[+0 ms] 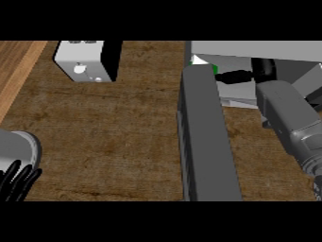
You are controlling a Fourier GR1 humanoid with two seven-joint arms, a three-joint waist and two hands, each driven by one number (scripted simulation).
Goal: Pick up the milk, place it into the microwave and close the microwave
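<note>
A: Where do we stand? Starting with the biggest thing, the wooden worktop (107, 142) fills most of what we see, and at about one o'clock sits the microwave (261, 49), its grey top edge showing.

B: Its door (205, 142) is swung out towards us, a long dark slab running from twelve down to six through the middle. So the closing is plainly not done.

A: And the milk (204, 64)? We see a small white and green corner just past the far end of the door, at roughly one o'clock, at the mouth of the microwave. We judge that to be the carton, going into the cavity or already resting there; whether it stands on the floor inside we cannot tell.

B: Our right forearm reaches in from four o'clock, and the right hand (241, 75) is up at the opening, dark fingers pointing towards the carton. Whether they are curled round it or only beside it is hidden, so we cannot tell.

A: Then picking up looks done, placing is at or near its end, and we have yet to pull the arm out and shut the door.

B: The left hand (11, 182) rests at eight o'clock, fingers up and spread, holding nothing. At eleven o'clock a white box (83, 64) with a black side stands well apart; what it holds, we cannot see
</note>
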